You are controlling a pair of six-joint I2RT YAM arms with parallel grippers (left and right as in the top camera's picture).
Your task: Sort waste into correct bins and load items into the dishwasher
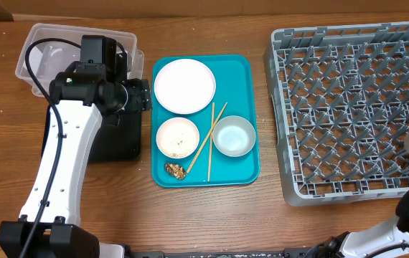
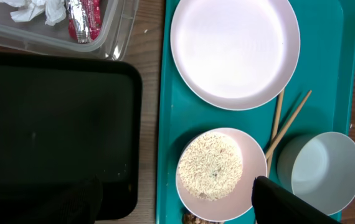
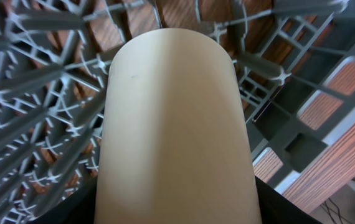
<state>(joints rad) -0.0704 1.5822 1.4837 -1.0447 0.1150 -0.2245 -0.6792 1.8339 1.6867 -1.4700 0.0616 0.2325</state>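
The tub (image 1: 54, 37) sat at the far left of the bench with the wad (image 2: 34, 9) and the wrapper (image 2: 84, 18) inside. The black tray (image 2: 53, 124) lay just beside it, nearer the robot, with nothing showing in it.

The left fingers (image 2: 283, 202) stood apart and empty, high up by the left edge of the teal tray (image 1: 247, 72). The rice bowl (image 2: 252, 149) lay to their right and a little nearer the robot, heaped with rice (image 2: 210, 167). The black tray was just to the left of the fingers, so emptying the rice would probably mean a short carry that way. The scrap (image 1: 175, 170) lay on the teal tray just past the bowl, at its near edge.

The plate (image 1: 184, 86) lay beyond the rice bowl. The chopsticks (image 1: 210, 140) were crossed between the rice bowl and the empty bowl (image 1: 233, 135), with their long axis roughly along the tray's length. All of these were nearer the left arm.

At the far right, over the right side of the rack (image 1: 341, 107), the right fingers (image 3: 289, 214) were clamped on the cup (image 3: 177, 124). The cup's side filled the wrist view, with the lattice close beneath it, and it appeared ready to be set down.
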